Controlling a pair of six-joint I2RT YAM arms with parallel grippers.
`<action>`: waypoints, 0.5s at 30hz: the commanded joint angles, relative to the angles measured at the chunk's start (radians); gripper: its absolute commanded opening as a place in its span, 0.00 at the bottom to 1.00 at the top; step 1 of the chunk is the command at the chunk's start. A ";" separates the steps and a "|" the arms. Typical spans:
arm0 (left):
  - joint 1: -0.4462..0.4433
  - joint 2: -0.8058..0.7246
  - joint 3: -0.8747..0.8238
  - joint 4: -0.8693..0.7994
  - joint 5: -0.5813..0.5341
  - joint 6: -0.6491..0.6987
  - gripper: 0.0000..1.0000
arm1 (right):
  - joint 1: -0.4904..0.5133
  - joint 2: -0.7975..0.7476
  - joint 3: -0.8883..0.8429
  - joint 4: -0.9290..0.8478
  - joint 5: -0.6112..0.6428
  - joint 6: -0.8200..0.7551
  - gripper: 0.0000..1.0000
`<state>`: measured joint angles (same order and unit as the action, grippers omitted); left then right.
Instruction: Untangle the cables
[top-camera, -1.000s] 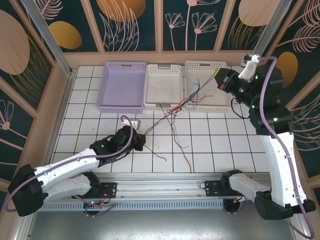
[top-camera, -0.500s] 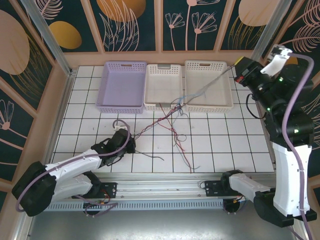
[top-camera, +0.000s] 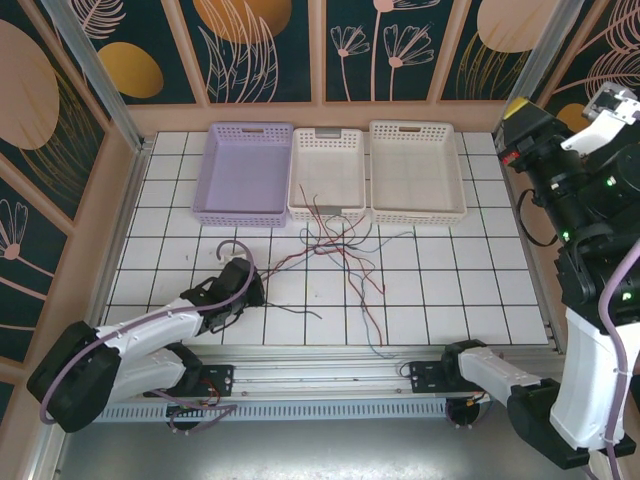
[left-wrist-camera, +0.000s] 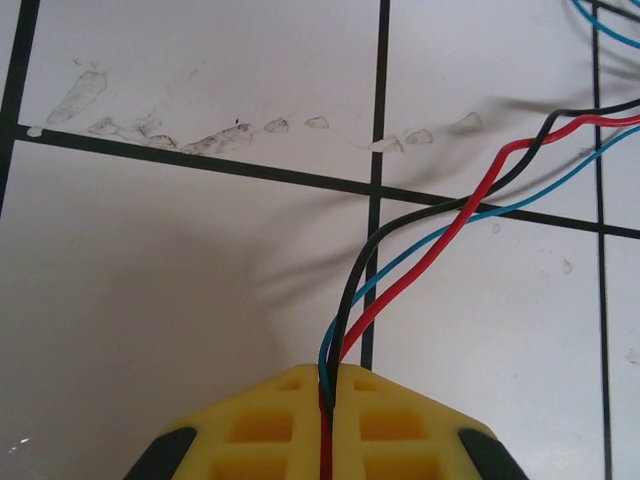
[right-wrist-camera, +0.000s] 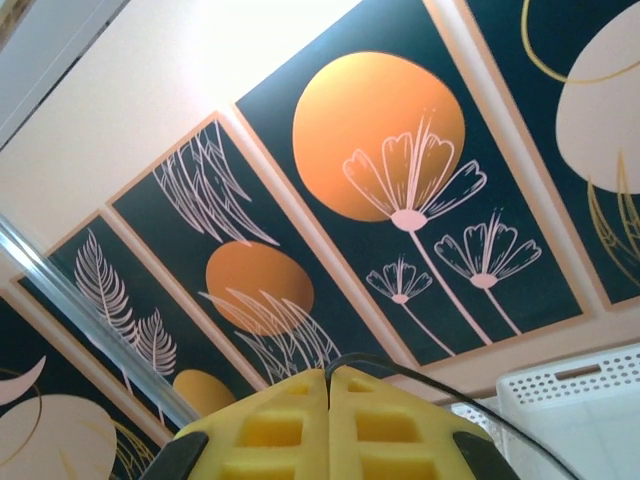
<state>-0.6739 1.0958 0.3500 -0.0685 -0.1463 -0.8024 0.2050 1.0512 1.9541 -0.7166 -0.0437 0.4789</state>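
Cables (top-camera: 338, 240) tangled on tiles (top-camera: 450, 280); three ends vanish between clamped left fingers (left-wrist-camera: 265, 430); right fingers (right-wrist-camera: 270, 432) pressed together.

Bright, even overhead light, soft shadows beside the cables (left-wrist-camera: 470, 207), glare on the pale wall (right-wrist-camera: 230, 40), mostly sharp focus.

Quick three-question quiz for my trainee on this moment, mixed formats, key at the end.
1. True or false: the left gripper is shut on three cables, one red, one blue, one black.
2. Multiple choice: how many baskets stand in the row at the far side of the table? A two, B three, C four.
3. Short answer: which gripper is raised well above the tiles by the right-hand wall?

Key: 1 true; 2 B; 3 the right gripper.
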 joint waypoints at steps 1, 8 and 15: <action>0.006 -0.078 0.040 -0.009 -0.003 -0.002 0.00 | -0.006 0.035 -0.028 -0.003 -0.073 -0.015 0.00; 0.005 -0.220 0.104 -0.133 0.007 0.022 0.00 | -0.007 0.071 -0.113 0.070 -0.157 0.000 0.00; 0.006 -0.283 0.129 -0.188 0.033 0.038 0.00 | -0.006 0.151 -0.167 0.148 -0.227 0.002 0.00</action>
<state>-0.6739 0.8383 0.4595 -0.2008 -0.1349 -0.7872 0.2043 1.1812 1.7958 -0.6559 -0.2123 0.4782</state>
